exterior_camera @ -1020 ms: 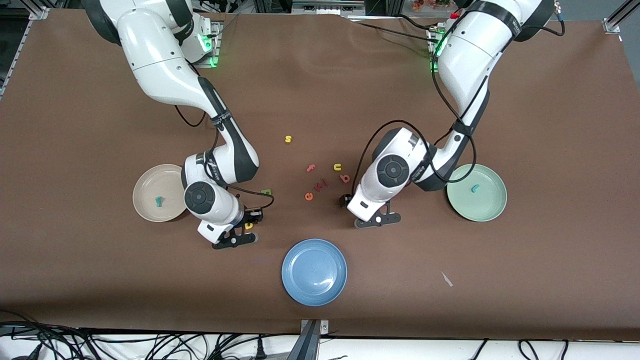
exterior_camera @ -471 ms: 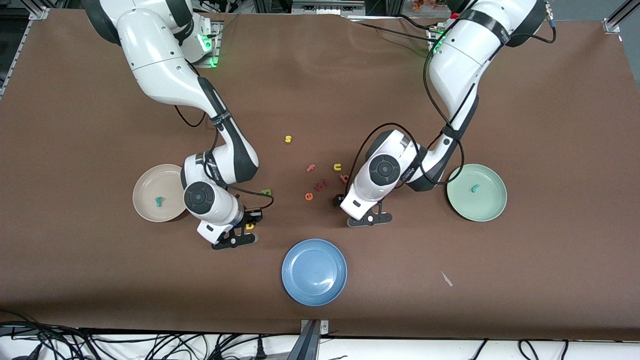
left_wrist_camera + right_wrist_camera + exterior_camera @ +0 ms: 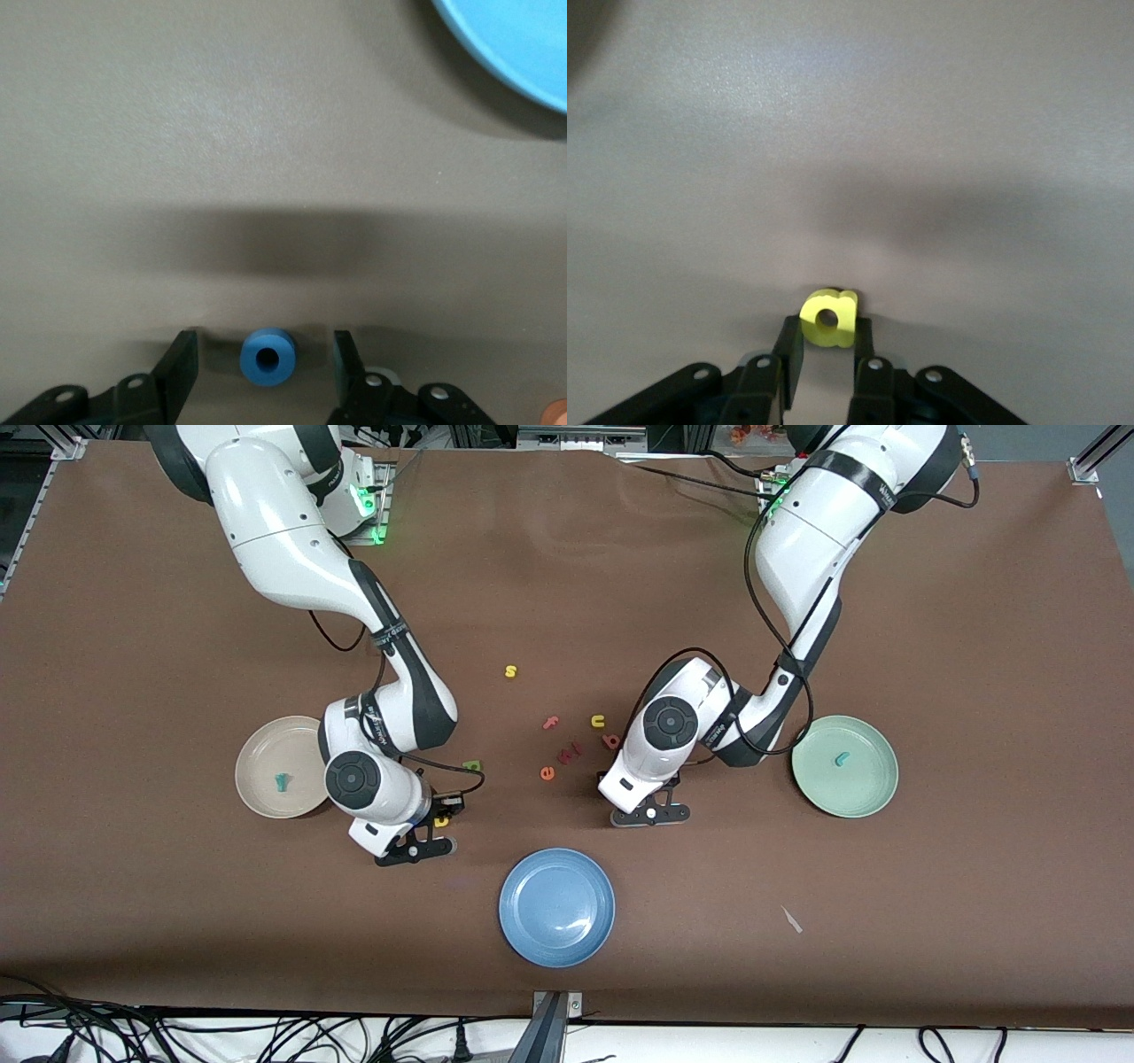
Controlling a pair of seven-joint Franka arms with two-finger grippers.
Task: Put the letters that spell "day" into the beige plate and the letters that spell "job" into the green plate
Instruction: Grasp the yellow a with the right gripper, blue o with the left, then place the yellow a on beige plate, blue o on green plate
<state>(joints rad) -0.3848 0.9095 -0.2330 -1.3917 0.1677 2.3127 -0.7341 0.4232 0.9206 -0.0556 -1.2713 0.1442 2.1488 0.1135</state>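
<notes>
1. Here, across the brown tabletop (image 3: 974, 691), 2 Franka arms work at once, each low over a letter between the plates.
2. 3 plates are set out: the beige plate (image 3: 266, 797) toward the right arm's end, the green plate (image 3: 864, 793) toward the left arm's end, and a blue plate (image 3: 556, 906) nearest the front camera. The beige and green plates each hold 1 teal letter, the "y" (image 3: 281, 782) and the "j" (image 3: 841, 759).
3. The right hand (image 3: 824, 354) is clenched on the yellow "a" (image 3: 829, 318), just beside the beige plate; the lift and carry to that plate look next.
4. The left hand (image 3: 266, 363) stands released, its fingers (image 3: 182, 359) on either side of the blue "o" (image 3: 267, 357) but not touching it; it needs to close before lifting toward the green plate.
5. 8 letters lie loose: green "d" (image 3: 473, 765), pinkish-red "b" (image 3: 610, 740), yellow "s" (image 3: 510, 671), yellow "u" (image 3: 598, 721), pink "f" (image 3: 550, 724), orange "e" (image 3: 547, 773), and 2 pinkish-red pieces (image 3: 569, 753) too small to read.
</notes>
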